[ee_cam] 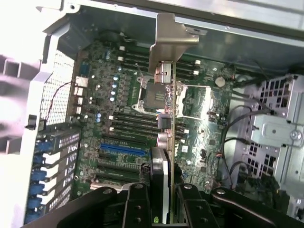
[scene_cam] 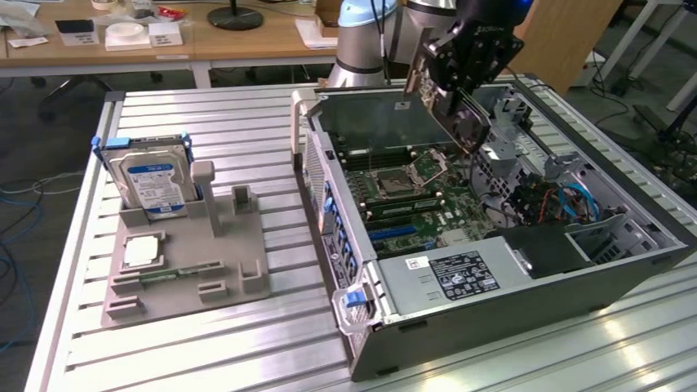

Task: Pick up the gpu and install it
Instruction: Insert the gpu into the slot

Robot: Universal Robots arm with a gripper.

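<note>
Holding the gpu in the gripper: jaws narrow, clamped across the card's two faces near the middle of its length. The card hangs edge-down beneath the fingers, in the air and clear of everything. In the wrist view, the gpu runs straight out from the gripper, silver bracket at the far end.

Handling, my read:
- light and stiff, won't sag in the grip
- fragile: bare board with small parts, so pinch it on flat faces or the heatsink, never on the connector edge
- bracket is thin metal and probably bends if knocked
- faces are smooth, so the card could twist if an edge catches

Surroundings:
- motherboard lies directly below the gripper, with the blue slot and dark slots near the fingertips
- computer case is open-sided; the drive cage and cables are close beside the gripper, so room is tight there
- ribbed metal table carries the case
- grey fixture with the hard drive stands well apart from the gripper, beyond the case wall
</note>
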